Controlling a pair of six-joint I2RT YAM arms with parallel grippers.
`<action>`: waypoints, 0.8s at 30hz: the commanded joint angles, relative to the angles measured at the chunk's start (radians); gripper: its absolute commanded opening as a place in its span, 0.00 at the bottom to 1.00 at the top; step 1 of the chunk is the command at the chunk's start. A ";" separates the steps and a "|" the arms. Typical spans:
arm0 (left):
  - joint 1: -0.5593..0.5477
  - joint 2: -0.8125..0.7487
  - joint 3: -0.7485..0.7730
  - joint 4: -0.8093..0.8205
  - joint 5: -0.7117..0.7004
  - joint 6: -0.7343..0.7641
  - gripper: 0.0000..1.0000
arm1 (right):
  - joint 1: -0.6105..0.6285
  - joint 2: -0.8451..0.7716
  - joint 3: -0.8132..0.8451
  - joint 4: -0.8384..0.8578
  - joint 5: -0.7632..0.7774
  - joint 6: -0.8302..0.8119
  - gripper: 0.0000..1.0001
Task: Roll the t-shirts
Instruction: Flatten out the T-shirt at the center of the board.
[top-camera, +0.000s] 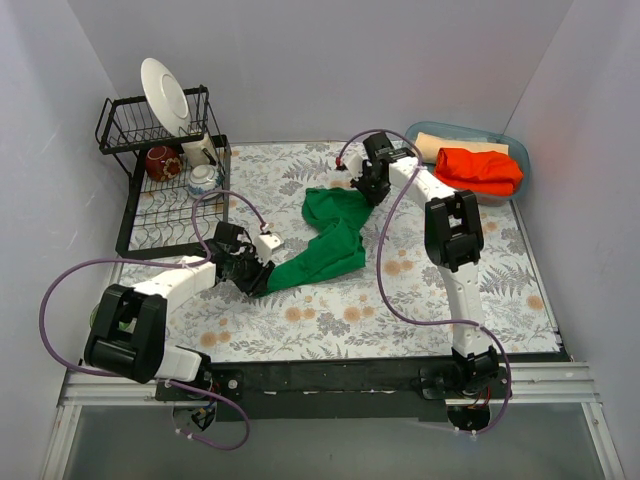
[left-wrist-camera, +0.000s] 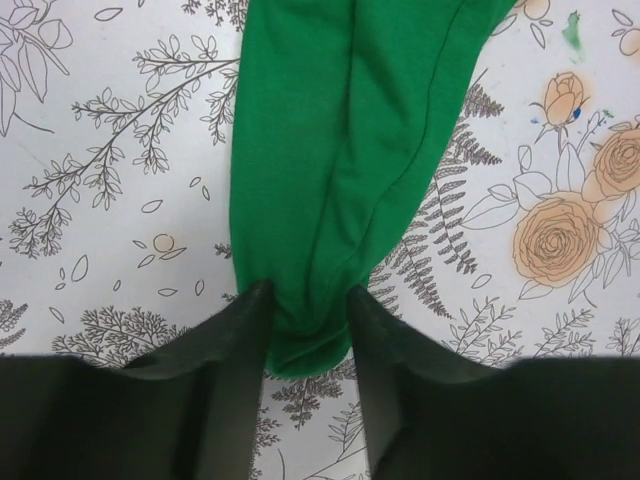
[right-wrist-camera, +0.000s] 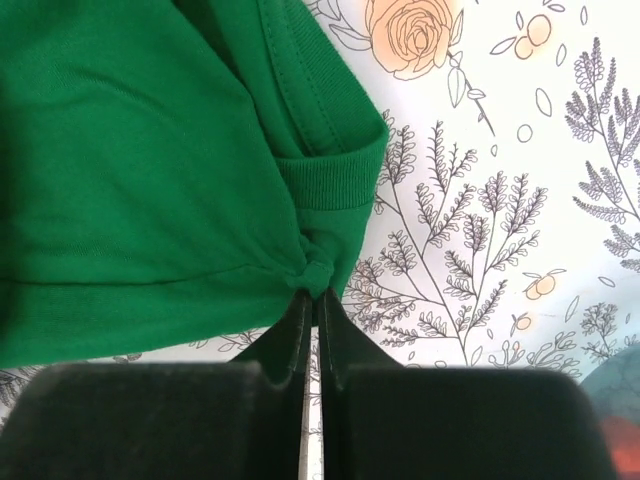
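fingers (right-wrist-camera: 292, 335) pinch the green t-shirt (right-wrist-camera: 130, 180) beside its collar.

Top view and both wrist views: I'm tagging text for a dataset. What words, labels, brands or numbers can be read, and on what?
None can be read.
The green t-shirt shows no label or print.
The tablecloth bears only plants and flowers.
The brown mug in the rack is too small to tell.
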 joint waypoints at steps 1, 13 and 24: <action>-0.006 0.001 -0.002 0.030 -0.006 0.055 0.27 | -0.014 -0.035 0.013 -0.005 -0.023 -0.001 0.01; 0.038 -0.181 0.324 -0.177 -0.026 0.061 0.00 | -0.050 -0.576 -0.031 -0.115 -0.247 0.077 0.01; 0.084 -0.429 0.582 -0.165 -0.195 0.018 0.00 | -0.050 -1.015 -0.082 -0.061 -0.080 0.224 0.01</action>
